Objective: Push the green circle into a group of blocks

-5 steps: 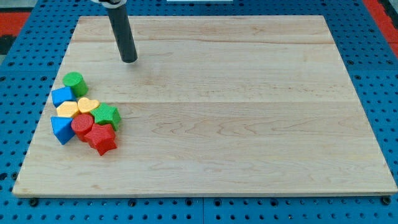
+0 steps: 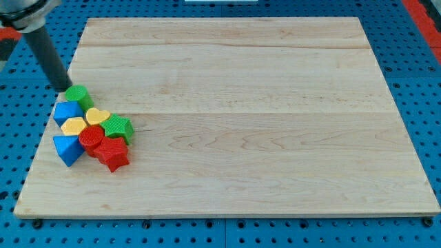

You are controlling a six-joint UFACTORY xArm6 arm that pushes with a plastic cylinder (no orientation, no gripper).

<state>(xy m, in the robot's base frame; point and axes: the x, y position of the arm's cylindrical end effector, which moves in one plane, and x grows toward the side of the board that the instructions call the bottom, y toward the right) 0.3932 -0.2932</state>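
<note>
No pincer here, only my tip (image 2: 62, 87) just upper-left of the green circle (image 2: 78, 96), placed to nudge it into the cluster

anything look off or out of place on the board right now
Nothing stands out. The wooden board is undamaged, and the blocks sit clustered at the view's left. My tip rests against the green circle block, at the cluster's top.
</note>
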